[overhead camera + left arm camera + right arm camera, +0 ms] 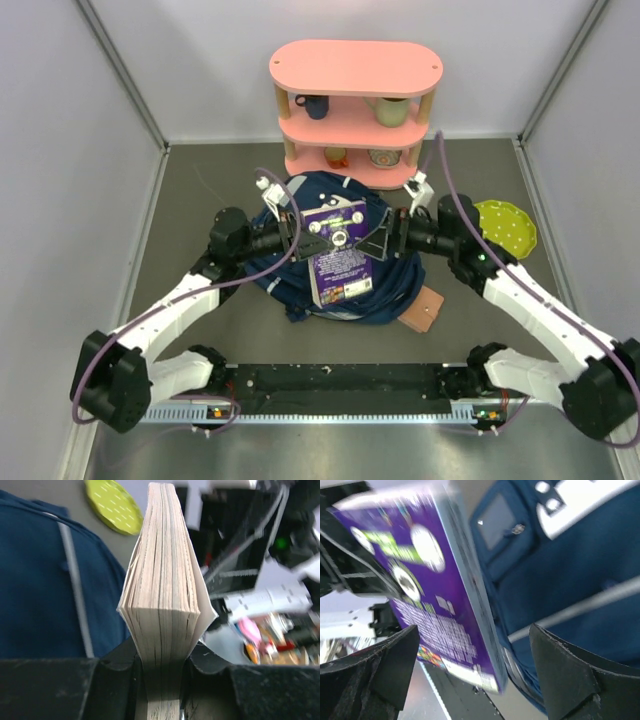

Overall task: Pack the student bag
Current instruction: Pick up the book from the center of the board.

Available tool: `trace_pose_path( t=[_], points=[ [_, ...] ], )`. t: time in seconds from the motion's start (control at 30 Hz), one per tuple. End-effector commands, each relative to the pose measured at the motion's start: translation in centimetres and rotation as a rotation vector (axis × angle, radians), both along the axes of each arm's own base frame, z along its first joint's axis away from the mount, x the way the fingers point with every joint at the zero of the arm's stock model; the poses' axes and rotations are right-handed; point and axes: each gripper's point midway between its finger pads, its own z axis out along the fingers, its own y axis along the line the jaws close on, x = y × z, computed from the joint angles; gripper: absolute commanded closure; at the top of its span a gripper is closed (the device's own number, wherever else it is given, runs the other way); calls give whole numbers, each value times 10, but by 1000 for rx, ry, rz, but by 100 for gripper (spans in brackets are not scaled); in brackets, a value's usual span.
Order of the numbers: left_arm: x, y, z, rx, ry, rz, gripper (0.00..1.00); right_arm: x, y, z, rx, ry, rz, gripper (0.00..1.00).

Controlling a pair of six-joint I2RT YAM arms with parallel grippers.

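White walls close in a grey bench, with a pink shelf of cups at the back. The student bag lies slumped in the middle of the bench, just in front of the shelf, its striped navy fabric spreading out under both wrists. No open mouth can be made out from above; what lies directly under the book is hidden.

A purple paperback hangs over the bag. The left jaws are pinching it by one edge; the left wrist view shows the page block wedged between them and the covers flaring away from the pages further out. The right jaws stand spread wide on either side of the book and touch nothing.

So the book hangs from a single narrow grip at one side, with most of its weight out beyond it. It could swing down about that grip or slide out, more so if the arm moves sharply. The loose covers could catch on the fabric or fold back on the way down. If the opening is not under the book, it would end up lying on top of the bag instead of inside. The spread right jaws sit close to the book and could knock it when they move. A push on the soft bag could shove it toward the shelf, or toward the brown block just beside it. The yellow-green plate lies further right, apart from the bag.
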Motion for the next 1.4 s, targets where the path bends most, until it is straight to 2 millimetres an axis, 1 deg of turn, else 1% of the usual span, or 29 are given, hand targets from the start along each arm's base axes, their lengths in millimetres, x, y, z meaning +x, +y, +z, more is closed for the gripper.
trace_pose_path(
  t=[0.0,0.03,0.07,0.1,0.13,0.17,0.2,0.23,0.27,0.33,0.37,0.4,0.47,0.5,0.6,0.7,0.73,0.8,0.87,0.9,0.93,1.0,1.1,1.17,1.2,1.27,1.3,1.33,1.37],
  points=[
    [56,36,34,-92,-29,466,100,4,-41,-20,13,70,-301,10],
    [57,43,45,-141,-38,511,100,3,-42,-14,60,54,-313,10],
    [61,48,49,-178,-20,555,100,-2,-43,-12,115,83,-336,9],
    [61,52,46,-227,30,578,100,-8,-47,-21,141,94,-353,8],
    [62,56,61,-298,10,597,100,-12,-49,-23,165,102,-361,7],
    [62,57,63,-328,34,605,100,-12,-46,-10,247,86,-354,6],
    [64,55,61,-357,83,600,100,-16,-46,-21,263,106,-348,5],
    [62,52,64,-371,94,576,100,-20,-43,-19,292,111,-333,5],
    [61,49,71,-398,89,551,100,-22,-39,-8,349,105,-302,5],
    [60,39,70,-428,138,485,100,-24,-33,-10,379,126,-269,5],
    [58,38,83,-481,111,457,100,-26,-29,-3,415,122,-244,5],
    [59,33,77,-500,155,435,100,-26,-27,-1,430,124,-235,5],
    [55,30,85,-545,152,389,100,-24,-23,-1,451,146,-229,5],
    [57,26,80,-539,167,380,100,-23,-21,9,483,119,-213,5],
    [55,19,80,-552,169,348,100,-21,-14,15,523,117,-184,5],
    [53,12,80,-562,169,319,100,-16,-7,12,527,144,-168,5],
    [53,11,80,-564,173,315,100,-15,-6,20,557,123,-158,5],
    [52,7,79,-571,189,293,100,-12,-2,16,569,152,-156,5],
    [50,5,80,-591,193,278,100,-10,0,24,600,133,-142,6],
    [51,3,77,-591,204,273,100,-9,2,23,608,131,-135,7],
    [50,3,78,-602,197,268,100,-10,2,32,635,100,-119,8],
    [50,1,74,-603,210,264,100,-10,5,37,648,92,-101,17],
    [49,-2,73,-596,201,260,100,-13,7,47,680,71,-73,41],
    [50,-6,69,-576,206,261,100,-14,6,50,692,60,-71,43],
    [50,-6,69,-575,206,263,100,-14,6,49,692,63,-71,51],
    [50,-9,67,-570,211,259,100,-15,6,50,694,54,-67,59],
    [49,-11,64,-566,214,255,100,-15,5,50,698,54,-68,72],
    [49,-13,64,-565,215,247,100,-15,5,50,697,50,-68,79],
    [49,-14,62,-560,219,244,100,-15,5,50,695,49,-68,91]
  ],
)
